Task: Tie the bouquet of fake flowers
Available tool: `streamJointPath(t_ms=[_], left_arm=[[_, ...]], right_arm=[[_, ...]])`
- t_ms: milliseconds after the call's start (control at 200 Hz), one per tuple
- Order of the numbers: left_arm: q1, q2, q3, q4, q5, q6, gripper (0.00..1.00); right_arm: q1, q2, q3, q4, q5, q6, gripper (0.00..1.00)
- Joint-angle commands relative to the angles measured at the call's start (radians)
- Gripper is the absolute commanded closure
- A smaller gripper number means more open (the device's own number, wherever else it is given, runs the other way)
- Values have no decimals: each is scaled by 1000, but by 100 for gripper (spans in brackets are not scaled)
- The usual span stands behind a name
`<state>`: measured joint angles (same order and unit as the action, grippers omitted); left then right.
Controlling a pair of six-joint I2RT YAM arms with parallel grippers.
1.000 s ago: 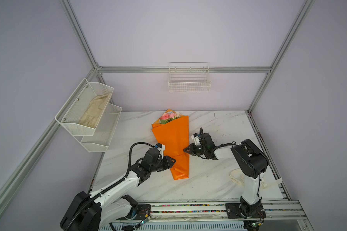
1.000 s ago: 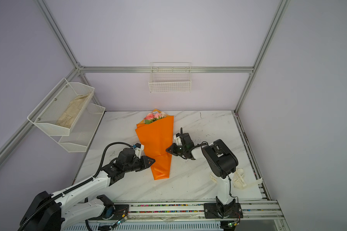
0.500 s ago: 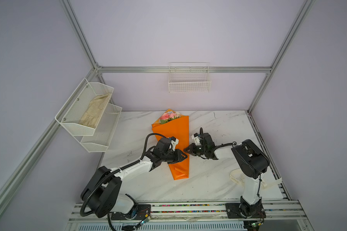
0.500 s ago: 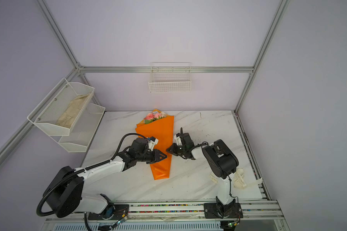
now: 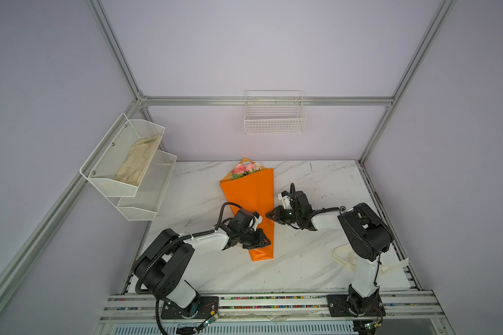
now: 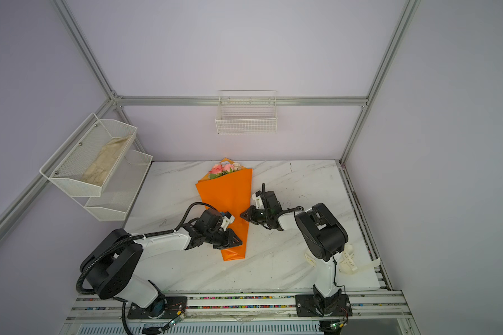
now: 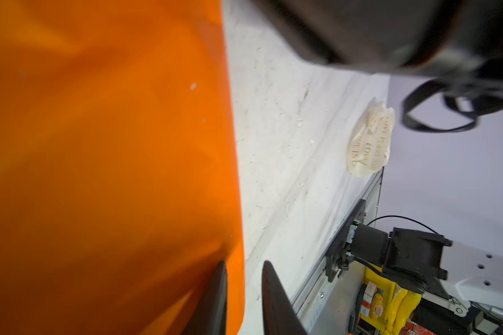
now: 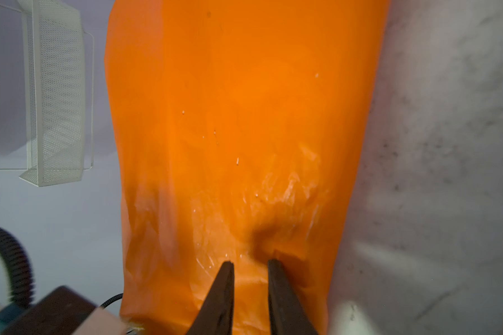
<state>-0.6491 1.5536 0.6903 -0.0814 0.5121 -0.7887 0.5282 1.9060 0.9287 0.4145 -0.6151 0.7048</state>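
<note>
Down near the narrow end of the cone, my left gripper (image 7: 243, 264) has its jaws only a slit apart and lies across the long edge of the bouquet of fake flowers (image 5: 250, 197). One finger (image 7: 215, 293) sits over the glossy orange wrapping and its partner over bare marble, with the paper's edge running through the gap. Further along the same edge, toward the blooms, my right gripper (image 8: 250, 262) is just as narrowly parted. Its tips meet the side of the wrapping, and the paper is dimpled and creased right beside one of them. In both top views my two grippers close in on the cone's right-hand edge, near each other but not touching. The bouquet lies flat around the middle of the table (image 5: 317, 179), with its pink and cream flower heads (image 5: 246, 169) toward the back wall and its folded point toward the front rail. A cream ribbon (image 6: 347, 259) with printed lettering lies crumpled at the table's right front corner, behind my right arm's base and well apart from the bouquet. On the left wall hangs a two-tier mesh rack (image 5: 154, 200) with a pale cloth (image 5: 137, 162) in its upper tier, and a wire basket (image 5: 274, 116) hangs on the back wall.
</note>
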Motion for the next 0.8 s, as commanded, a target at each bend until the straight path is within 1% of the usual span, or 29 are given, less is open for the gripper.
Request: streamJointPath(t_ms=[0,235,295,345,470,605,670,720,795], left_arm=[[2,-29,-70,5,-53,51,78],[2,-21,-77,28,-50,71,79],[2,-15,-82,40,-46,70,79],[2,-4,-78,44,-41,75,79],[2,25,-63,48,-32,80,79],[2,45,-58,49,-30,79,79],[2,53,-61,47,-30,81,79],[2,56,-63,40,-31,85,81],[3,60,-71,32,-30,89,82]], right_arm=[[-18,-51,35,-22,21,-7,73],[-26,-52,76,-43,12,-23,72],[-26,-40,96,-43,6,-37,75],[-27,-18,122,-49,-12,-49,79],[-28,54,185,-57,-28,-61,84],[-32,160,251,-54,-34,-64,85],[-42,197,261,-52,-6,-74,86],[-56,214,256,-49,17,-77,86],[-76,236,263,-43,-11,-94,86]])
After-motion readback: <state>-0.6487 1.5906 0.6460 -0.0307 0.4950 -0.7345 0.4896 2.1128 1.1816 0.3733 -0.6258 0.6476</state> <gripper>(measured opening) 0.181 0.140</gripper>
